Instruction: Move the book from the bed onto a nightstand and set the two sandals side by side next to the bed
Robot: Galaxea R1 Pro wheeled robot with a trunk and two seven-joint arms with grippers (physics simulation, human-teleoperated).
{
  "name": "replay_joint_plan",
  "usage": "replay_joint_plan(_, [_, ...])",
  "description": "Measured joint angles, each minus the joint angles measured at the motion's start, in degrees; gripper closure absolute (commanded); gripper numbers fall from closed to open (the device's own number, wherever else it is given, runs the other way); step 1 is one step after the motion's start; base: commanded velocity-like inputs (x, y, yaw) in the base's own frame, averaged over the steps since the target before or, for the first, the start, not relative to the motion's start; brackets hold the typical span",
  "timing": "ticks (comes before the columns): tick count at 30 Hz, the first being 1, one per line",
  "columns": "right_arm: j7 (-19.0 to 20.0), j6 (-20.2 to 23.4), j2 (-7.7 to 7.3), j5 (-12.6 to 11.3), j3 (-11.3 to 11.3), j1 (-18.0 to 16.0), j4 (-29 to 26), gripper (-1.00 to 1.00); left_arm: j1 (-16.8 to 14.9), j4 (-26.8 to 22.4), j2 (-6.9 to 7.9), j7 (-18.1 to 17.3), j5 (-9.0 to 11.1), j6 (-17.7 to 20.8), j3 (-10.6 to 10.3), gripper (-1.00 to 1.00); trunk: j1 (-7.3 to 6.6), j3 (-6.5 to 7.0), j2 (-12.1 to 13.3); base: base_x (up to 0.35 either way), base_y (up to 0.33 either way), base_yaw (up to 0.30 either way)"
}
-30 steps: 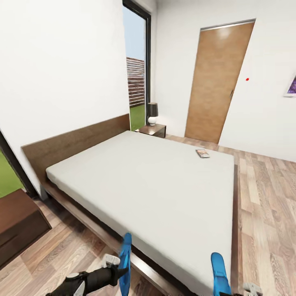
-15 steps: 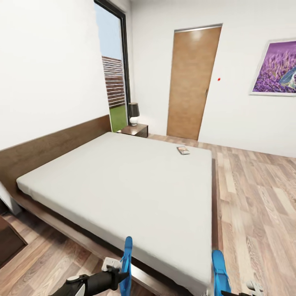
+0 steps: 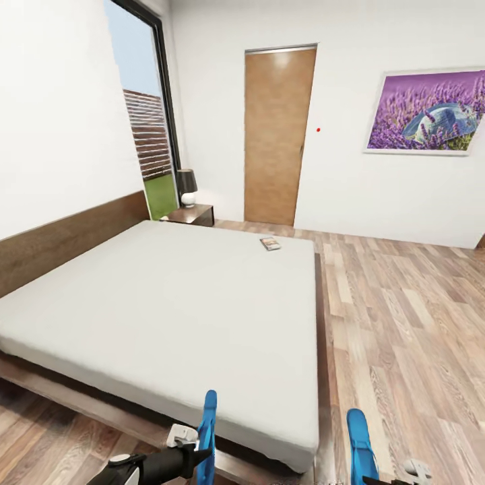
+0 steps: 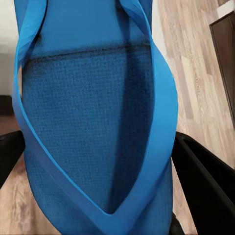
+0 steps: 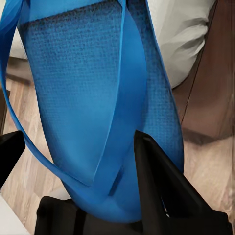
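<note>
I'm at the foot corner of the bed [image 3: 168,303]. The left gripper [image 3: 192,453] is closed on one sandal [image 3: 207,434], held edge-up at the bottom of the head view. In the left wrist view the sandal [image 4: 93,122] covers most of the frame, with a black finger [image 4: 205,181] pressed against each side; the fingers' bases are cut off.

The right gripper [image 5: 83,161] is clamped on the other sandal [image 3: 359,444]. In the head view most of that gripper is cut off by the frame edge. In the right wrist view one finger [image 5: 156,176] lies across the sole [image 5: 98,98] and the other pokes in at the frame edge.

The book [image 3: 271,244] lies flat on the mattress near the far edge, too small to read the cover. The nightstand [image 3: 192,215] is beside the headboard at the far side, with a lamp [image 3: 186,186] on top; the bed hides its lower part.
</note>
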Motion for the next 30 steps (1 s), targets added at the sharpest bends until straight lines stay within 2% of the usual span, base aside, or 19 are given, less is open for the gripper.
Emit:
replay_joint_plan(9, [0.0, 0.0, 0.0, 0.0, 0.0, 0.0, 0.0, 1.0, 0.0, 0.0, -0.03, 0.0, 0.0, 0.0, 0.0, 1.0, 0.0, 0.0, 0.0, 0.0, 0.0, -0.285])
replay_joint_plan(20, [0.0, 0.0, 0.0, 0.0, 0.0, 0.0, 0.1, 1.0, 0.0, 0.0, -0.02, 0.0, 0.0, 0.0, 0.0, 1.0, 0.0, 0.0, 0.0, 0.0, 0.0, -0.033])
replay_joint_plan(30, [0.0, 0.0, 0.07, 0.0, 0.0, 0.0, 0.1, 1.0, 0.0, 0.0, -0.03, 0.0, 0.1, 0.0, 0.0, 1.0, 0.0, 0.0, 0.0, 0.0, 0.0, -0.26])
